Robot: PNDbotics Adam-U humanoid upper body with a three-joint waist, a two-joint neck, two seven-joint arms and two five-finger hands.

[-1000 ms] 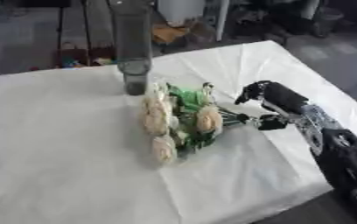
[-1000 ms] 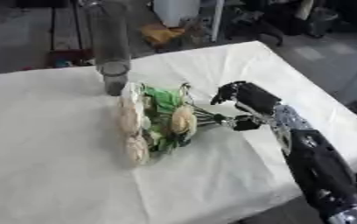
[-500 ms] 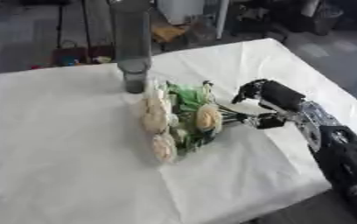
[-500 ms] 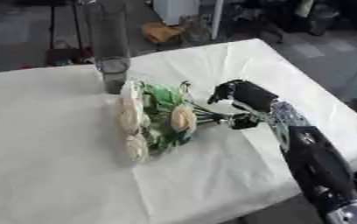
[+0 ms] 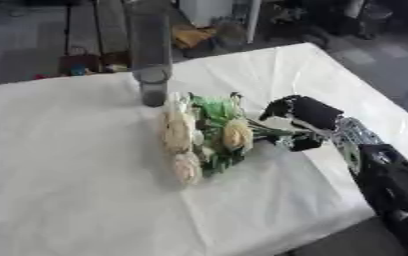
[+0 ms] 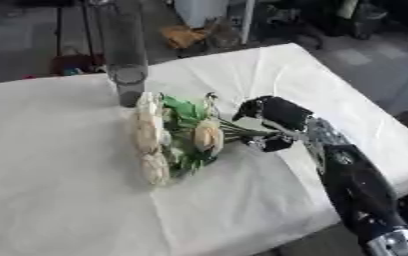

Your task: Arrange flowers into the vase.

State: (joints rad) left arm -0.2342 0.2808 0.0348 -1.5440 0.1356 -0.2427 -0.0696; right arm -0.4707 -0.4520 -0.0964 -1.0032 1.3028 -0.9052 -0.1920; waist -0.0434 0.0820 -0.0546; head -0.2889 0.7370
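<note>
Cream roses: bouquet (image 5: 203, 140) lying on white tablecloth (image 5: 67, 190), light, floppy, fragile heads.
Hold: green stems.
Right hand (image 5: 302, 116): open, fingers above and thumb below the stems.
Vase (image 5: 151, 57): tall, upright, just beyond the blooms.

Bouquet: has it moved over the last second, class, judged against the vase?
No. The bouquet lies in the same place beside the vase, its stems between the open right hand's fingers and thumb.
</note>
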